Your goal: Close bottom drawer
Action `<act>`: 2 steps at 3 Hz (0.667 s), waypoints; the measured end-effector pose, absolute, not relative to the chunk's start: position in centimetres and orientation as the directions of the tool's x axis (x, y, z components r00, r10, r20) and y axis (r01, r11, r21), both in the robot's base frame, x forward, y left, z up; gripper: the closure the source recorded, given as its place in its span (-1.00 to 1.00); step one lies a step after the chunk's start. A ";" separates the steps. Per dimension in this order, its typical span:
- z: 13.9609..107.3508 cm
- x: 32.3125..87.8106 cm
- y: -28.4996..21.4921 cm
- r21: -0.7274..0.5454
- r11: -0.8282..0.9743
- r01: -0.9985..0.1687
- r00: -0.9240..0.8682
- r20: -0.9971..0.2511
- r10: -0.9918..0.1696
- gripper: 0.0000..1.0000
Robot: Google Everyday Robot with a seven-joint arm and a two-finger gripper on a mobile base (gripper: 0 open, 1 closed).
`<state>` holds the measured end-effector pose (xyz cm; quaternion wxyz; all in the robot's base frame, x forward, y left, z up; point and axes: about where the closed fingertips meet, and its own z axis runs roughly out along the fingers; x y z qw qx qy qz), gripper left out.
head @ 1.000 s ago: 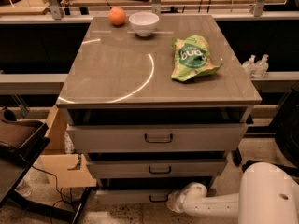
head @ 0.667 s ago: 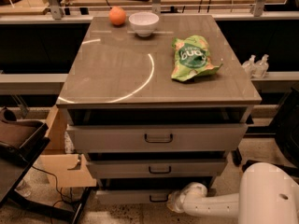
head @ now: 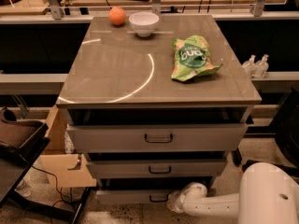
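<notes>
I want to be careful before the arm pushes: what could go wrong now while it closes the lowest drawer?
1. The gripper sits low at the front of the bottom drawer, right of its handle; an off-centre push might skew and jam it.
2. The middle drawer juts out just above, so the arm might strike it.
3. A hard shove could shake the cabinet and roll the orange.

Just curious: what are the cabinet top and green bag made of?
The cabinet top: likely grey laminate, glossy, since it mirrors a curved light streak. The green bag: crinkled plastic film with shiny creases. The gripper sits low at the bottom drawer front.
</notes>
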<state>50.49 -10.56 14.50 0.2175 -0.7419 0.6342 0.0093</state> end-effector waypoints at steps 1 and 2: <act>14.5 50.5 -10.6 -0.311 -0.101 -0.945 0.195 -0.290 -0.937 1.00; 14.5 50.5 -10.6 -0.311 -0.101 -0.945 0.195 -0.290 -0.937 1.00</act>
